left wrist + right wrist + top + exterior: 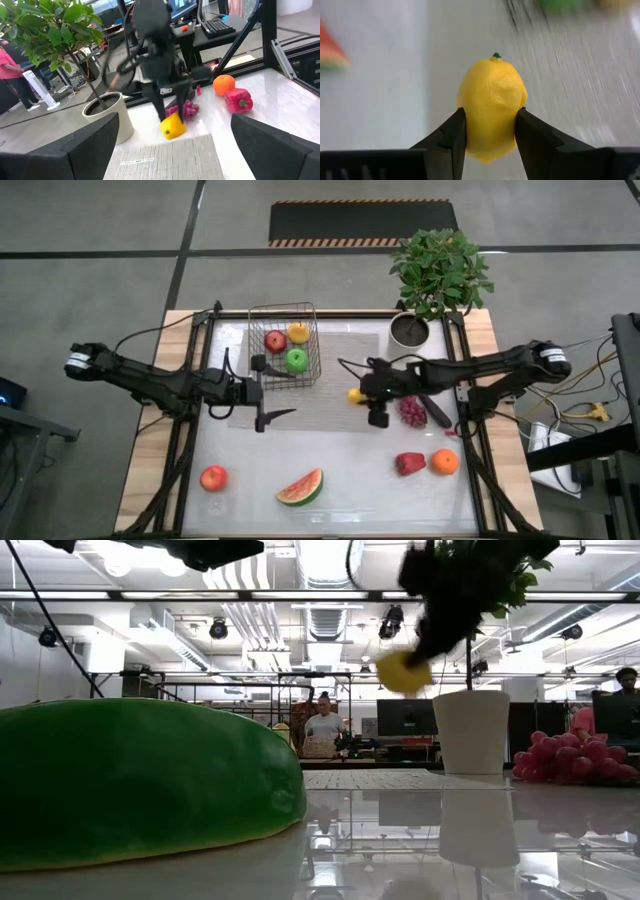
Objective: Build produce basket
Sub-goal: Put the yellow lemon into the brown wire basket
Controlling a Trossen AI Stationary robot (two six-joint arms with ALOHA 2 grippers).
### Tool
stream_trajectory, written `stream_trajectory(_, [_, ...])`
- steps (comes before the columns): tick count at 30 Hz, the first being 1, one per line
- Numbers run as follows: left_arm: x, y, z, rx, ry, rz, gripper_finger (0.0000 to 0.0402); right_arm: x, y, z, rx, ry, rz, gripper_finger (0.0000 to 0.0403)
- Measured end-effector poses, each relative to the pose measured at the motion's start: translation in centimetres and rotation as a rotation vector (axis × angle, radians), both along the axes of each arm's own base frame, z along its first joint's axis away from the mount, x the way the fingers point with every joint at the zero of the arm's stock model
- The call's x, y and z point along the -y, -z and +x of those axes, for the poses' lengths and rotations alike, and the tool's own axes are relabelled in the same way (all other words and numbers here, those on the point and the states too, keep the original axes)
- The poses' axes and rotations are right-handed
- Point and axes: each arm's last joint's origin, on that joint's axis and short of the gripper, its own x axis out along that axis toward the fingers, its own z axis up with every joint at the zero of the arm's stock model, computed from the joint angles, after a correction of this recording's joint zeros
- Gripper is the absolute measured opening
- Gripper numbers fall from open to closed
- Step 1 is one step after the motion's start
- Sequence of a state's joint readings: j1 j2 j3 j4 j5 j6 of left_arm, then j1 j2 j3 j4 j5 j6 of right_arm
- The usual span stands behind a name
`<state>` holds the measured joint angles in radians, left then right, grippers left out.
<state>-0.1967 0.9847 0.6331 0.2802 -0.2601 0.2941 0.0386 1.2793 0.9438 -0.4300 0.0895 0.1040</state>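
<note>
Clamped between the right gripper's (490,131) two dark fingers, a yellow lemon (492,106) with a tiny green stem tip fills the right wrist view, pinched at both sides above a pale surface.

From the high view, that right gripper (362,393) hangs over the table's middle with the lemon (355,394) at its tip, over the right part of the grey woven mat (330,370). On the mat's far left corner stands the small dark wire basket (284,345), holding a red apple (275,340), a green apple (296,360) and a yellow pear (298,332). The left gripper (264,391) sits just beside the basket with its fingers spread wide and holding nothing. A bunch of purple grapes (412,412) and a dark eggplant (437,411) lie near the right arm; a red pepper (409,464) and an orange (444,462) rest nearer the front edge, with a watermelon slice (299,488) and a peach (213,478) to the left. A white pot with a green plant (410,330) stands at the far right.

Low view: the watermelon's green rind (140,780) looms closest, the lemon (404,671) hangs in the air beside the white pot (472,731), and the grapes (570,758) lie at right.

Left wrist view: the lemon (172,126) is held above the mat's edge.
</note>
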Motion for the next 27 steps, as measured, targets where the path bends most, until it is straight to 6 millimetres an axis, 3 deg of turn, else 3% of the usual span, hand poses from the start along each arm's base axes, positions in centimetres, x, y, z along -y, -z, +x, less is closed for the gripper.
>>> stream_trajectory(6, [0.4, 0.6, 1.2, 0.016, 0.063, -0.026, 0.0365, -2.8, -1.3, 2.1, 0.439, -0.094, 0.002, 0.0132])
stream_trajectory(11, [0.9, 1.2, 2.9, 0.079, 0.110, -0.060, 0.0365, -4.1, -0.1, 3.8, 0.679, -0.164, -0.054, 0.0132])
stream_trajectory(18, [1.5, 2.9, 5.3, 0.116, 0.141, -0.138, 0.0365, -4.5, 2.2, 5.8, 0.754, -0.195, -0.086, 0.0132])
stream_trajectory(27, [1.9, 4.3, 5.8, 0.040, 0.167, -0.214, 0.0365, -4.6, 1.9, 6.4, 0.779, -0.203, -0.099, 0.0132])
